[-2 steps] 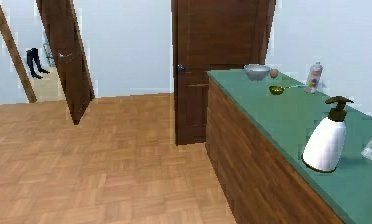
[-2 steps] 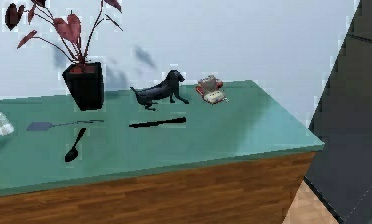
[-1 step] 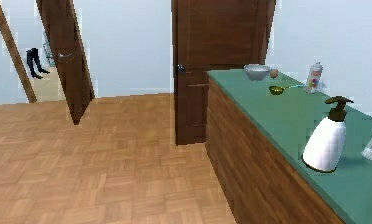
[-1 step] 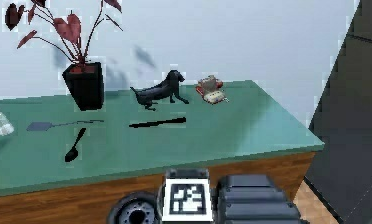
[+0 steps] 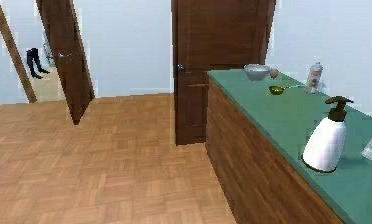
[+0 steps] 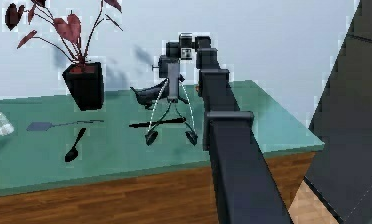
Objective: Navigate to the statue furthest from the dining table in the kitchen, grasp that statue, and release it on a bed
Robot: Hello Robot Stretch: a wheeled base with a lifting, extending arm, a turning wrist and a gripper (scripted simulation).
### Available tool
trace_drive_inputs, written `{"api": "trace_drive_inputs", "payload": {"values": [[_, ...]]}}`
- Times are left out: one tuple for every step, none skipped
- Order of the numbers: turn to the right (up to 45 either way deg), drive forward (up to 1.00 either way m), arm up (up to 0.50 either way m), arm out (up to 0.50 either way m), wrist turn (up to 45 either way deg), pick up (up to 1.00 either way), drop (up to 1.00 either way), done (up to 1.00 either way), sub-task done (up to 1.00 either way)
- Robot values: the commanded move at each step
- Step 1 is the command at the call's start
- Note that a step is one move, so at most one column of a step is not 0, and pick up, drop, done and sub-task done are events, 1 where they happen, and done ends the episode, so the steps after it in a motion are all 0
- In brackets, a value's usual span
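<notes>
The tool point(image 6: 171, 125) hangs at the far end of the arm point(image 6: 229, 130), above the green worktop point(image 6: 54, 165). Whether it holds anything cannot be told. A small dark shape, probably the statue point(image 6: 146, 95), shows at the tool, right of a potted plant point(image 6: 84, 82). Confirm the grip, then lift vertically, keeping clear of the plant.

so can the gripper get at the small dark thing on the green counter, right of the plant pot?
Probably yes. The arm reaches over the counter and the gripper is right at the dark thing; the plant pot stands apart to the left, nothing between. Contact can't be told.
</notes>
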Motion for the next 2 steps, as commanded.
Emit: {"api": "trace_drive_inputs", "payload": {"values": [[0.0,0.0,0.0,0.0,45.0,0.0,0.0,0.0,0.0],[0.0,0.0,0.0,0.0,45.0,0.0,0.0,0.0,0.0]]}}
